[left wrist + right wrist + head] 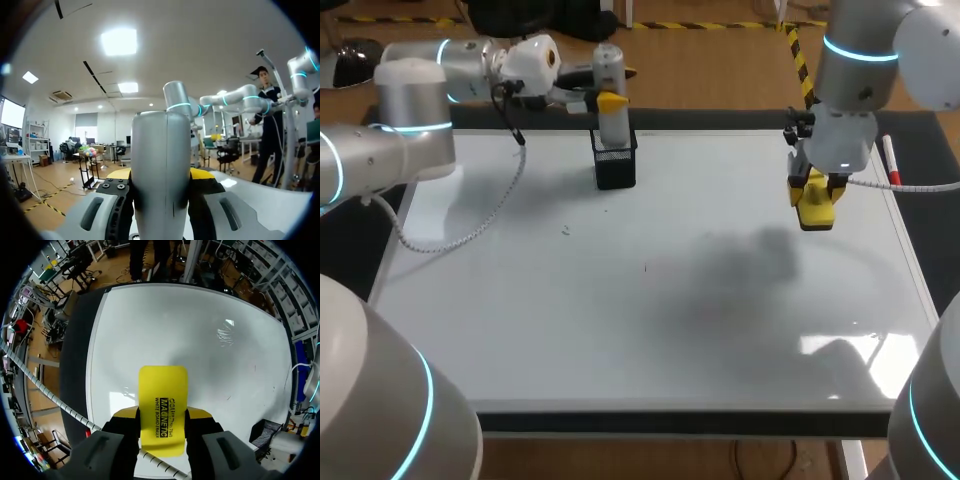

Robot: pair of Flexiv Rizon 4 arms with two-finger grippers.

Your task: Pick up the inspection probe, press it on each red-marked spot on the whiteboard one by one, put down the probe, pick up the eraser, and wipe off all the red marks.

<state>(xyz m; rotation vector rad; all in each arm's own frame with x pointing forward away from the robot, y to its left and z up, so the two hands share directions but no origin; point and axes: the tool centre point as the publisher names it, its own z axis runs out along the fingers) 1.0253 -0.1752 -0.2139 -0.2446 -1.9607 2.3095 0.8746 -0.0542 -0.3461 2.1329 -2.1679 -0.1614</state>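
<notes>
My left gripper (pixel 610 101) is shut on the grey cylindrical probe (pixel 609 75) and holds it upright over the black mesh holder (pixel 615 160) at the whiteboard's far edge. In the left wrist view the probe (pixel 161 165) fills the gap between the yellow-tipped fingers (pixel 201 174). The right gripper (pixel 815 197) is shut on the yellow eraser (pixel 814 208) just above the whiteboard's (pixel 650 330) right side. From the right wrist the eraser (pixel 163 407) juts out ahead of the fingers over the whiteboard (pixel 200 335). Only a few tiny red marks (pixel 565 231) show on the board.
A red-and-white marker pen (pixel 891 160) lies on the dark mat past the board's right edge. A coiled cable (pixel 470 225) from my left arm hangs over the board's left part. The black holder (pixel 265 432) is off to the eraser's side in the right wrist view.
</notes>
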